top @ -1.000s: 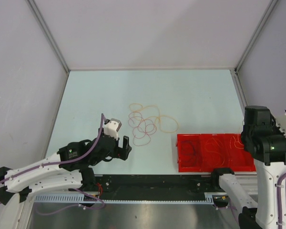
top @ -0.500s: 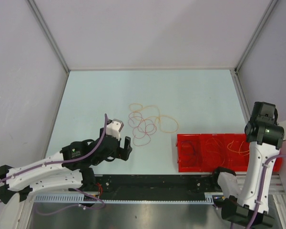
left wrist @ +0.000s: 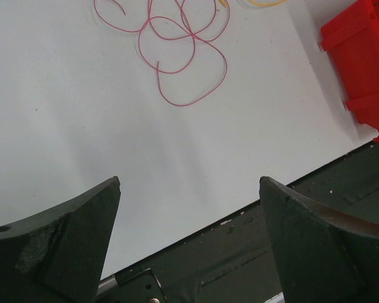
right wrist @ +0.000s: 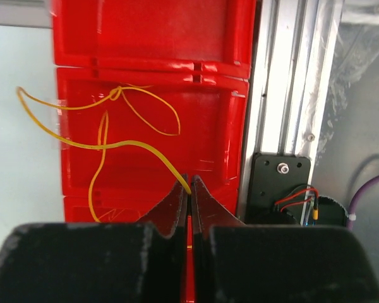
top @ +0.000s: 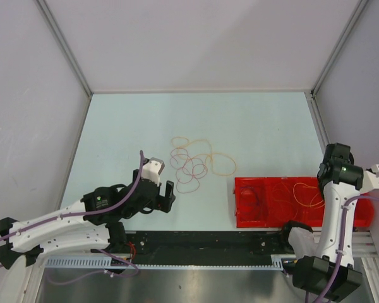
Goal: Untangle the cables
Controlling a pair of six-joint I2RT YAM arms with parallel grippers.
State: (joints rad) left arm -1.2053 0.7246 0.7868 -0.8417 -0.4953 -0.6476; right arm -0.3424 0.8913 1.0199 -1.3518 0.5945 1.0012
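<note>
- Pale surface (top: 252, 126) from above: tangled cables (top: 192, 165) lie midway, with a red tray (top: 237, 202) to their right.
- Left wrist: left tool (left wrist: 189, 183) gapes wide, empty; red loops (left wrist: 196, 40) lie ahead.
- Right wrist: right tool (right wrist: 189, 184) pinches a yellow cable (right wrist: 103, 146) over the tray.

Worktop (top: 126, 126): pale blue-white, matte, flat. The cables (top: 192, 163) lie directly on it in one loose cluster of overlapping rings, ahead of the left tool (top: 165, 193), a little beyond its spread fingers. Red-pink loops are nearest that tool; orange rings lie farther off and to its right.

A red tray (top: 237, 202) sits on the worktop at its near edge, to the right of the left tool and beneath the right tool (right wrist: 189, 182). A yellow cable (right wrist: 123, 145), pinched in the right tool, crosses the tray. One loop reaches out over the worktop; contact not resolvable.
</note>
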